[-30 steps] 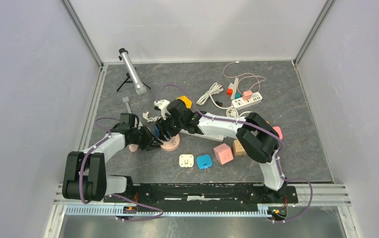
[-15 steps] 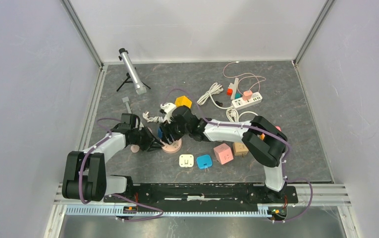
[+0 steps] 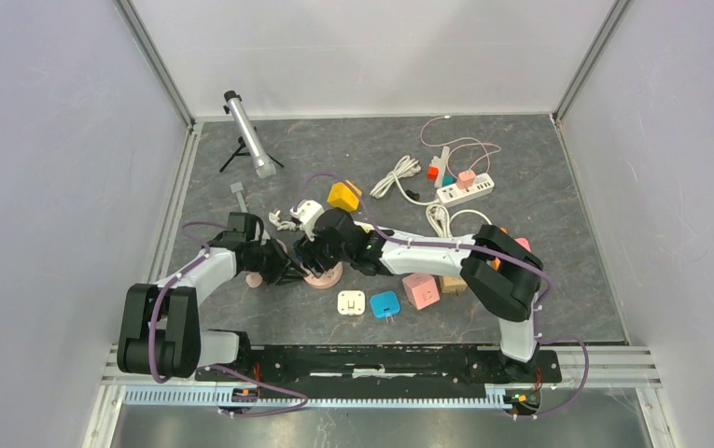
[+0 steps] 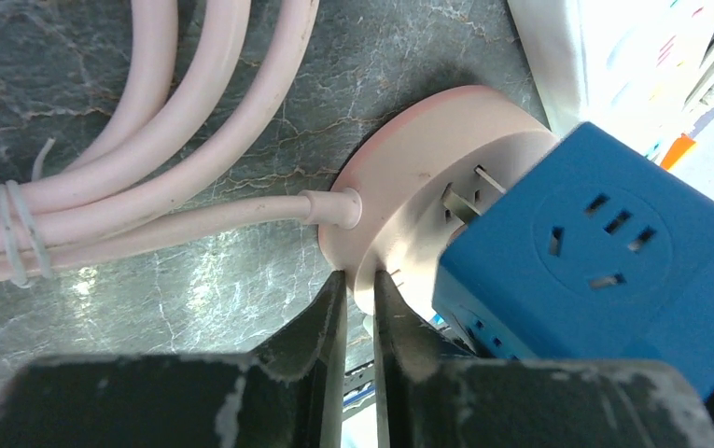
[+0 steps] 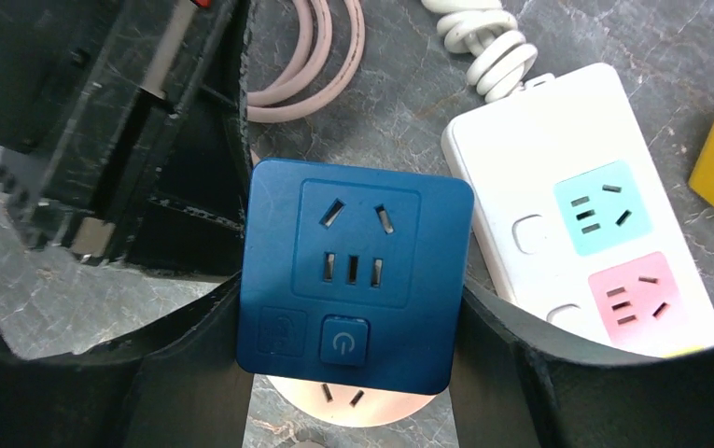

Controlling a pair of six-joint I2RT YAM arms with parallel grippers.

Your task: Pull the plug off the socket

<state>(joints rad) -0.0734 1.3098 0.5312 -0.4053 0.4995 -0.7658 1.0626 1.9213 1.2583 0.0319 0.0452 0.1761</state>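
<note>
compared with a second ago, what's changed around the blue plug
The right arm's forearm shifted toward the near edge, uncovering more of the yellow cube. The right gripper stays clamped on the blue plug, prongs fully out of the round pink socket. The left gripper still pinches the socket's rim.

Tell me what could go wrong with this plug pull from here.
The left gripper pinches only the rim of the pink socket; it may slip and the socket shift. The blue plug sits tilted, prongs already out, so a skewed move by the right gripper might knock them on the socket. The white power strip lies close; a sudden move could knock it.
</note>
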